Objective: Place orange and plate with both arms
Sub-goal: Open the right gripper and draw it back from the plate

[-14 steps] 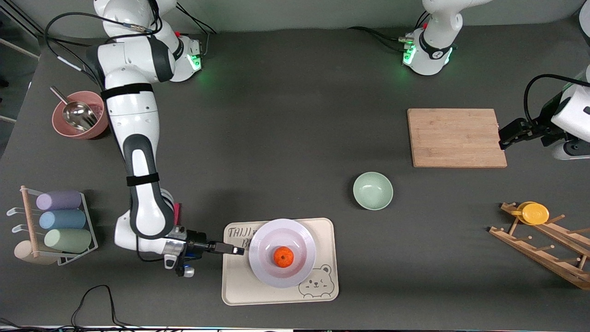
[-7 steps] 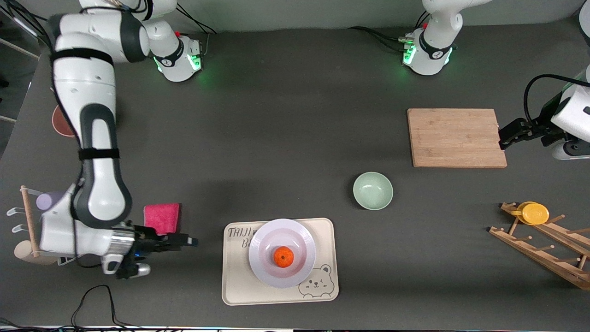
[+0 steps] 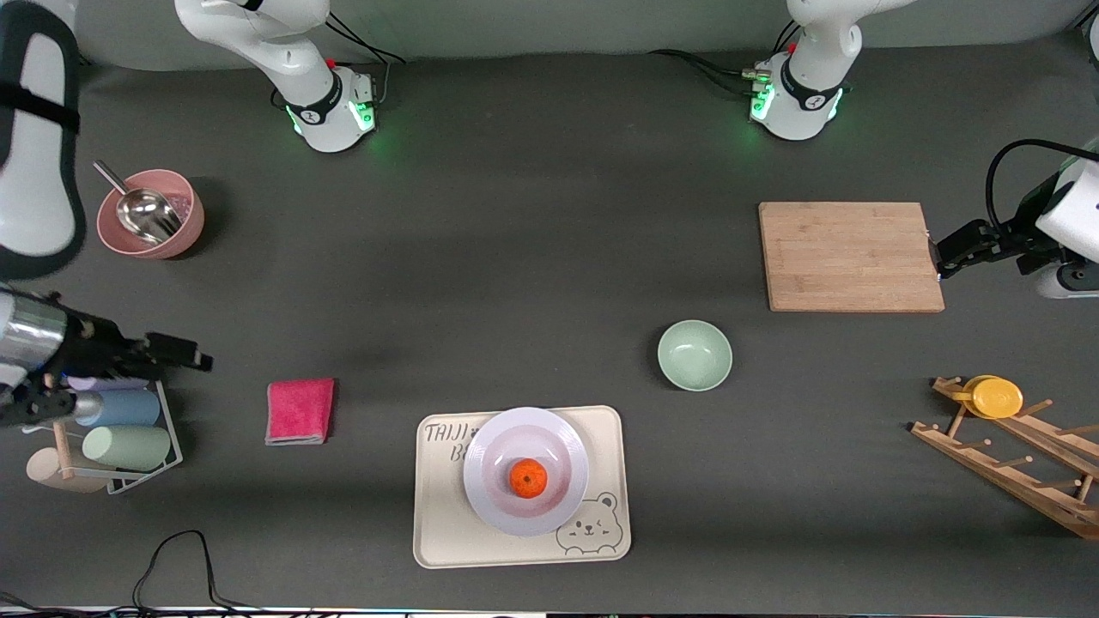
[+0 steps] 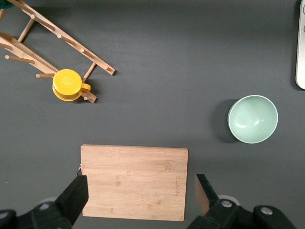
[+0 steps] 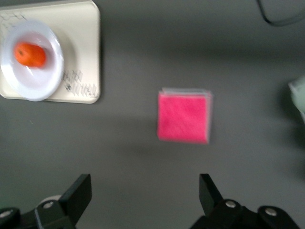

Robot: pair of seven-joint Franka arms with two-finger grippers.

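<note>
The orange lies in the middle of the white plate, which stands on the cream bear tray. The right wrist view shows the orange and plate well off from my right gripper. That right gripper is open and empty, up over the table by the cup rack at the right arm's end. My left gripper waits open and empty over the wooden board's edge; in the left wrist view the left gripper straddles the board.
A pink cloth lies between the tray and a rack of coloured cups. A pale green bowl sits between tray and board. A pink bowl with a scoop and a wooden peg rack with a yellow cup stand at the table's ends.
My right gripper has opened and drawn away from the tray toward the right arm's end of the table, uncovering the pink cloth. Orange, plate and left arm have stayed put.
</note>
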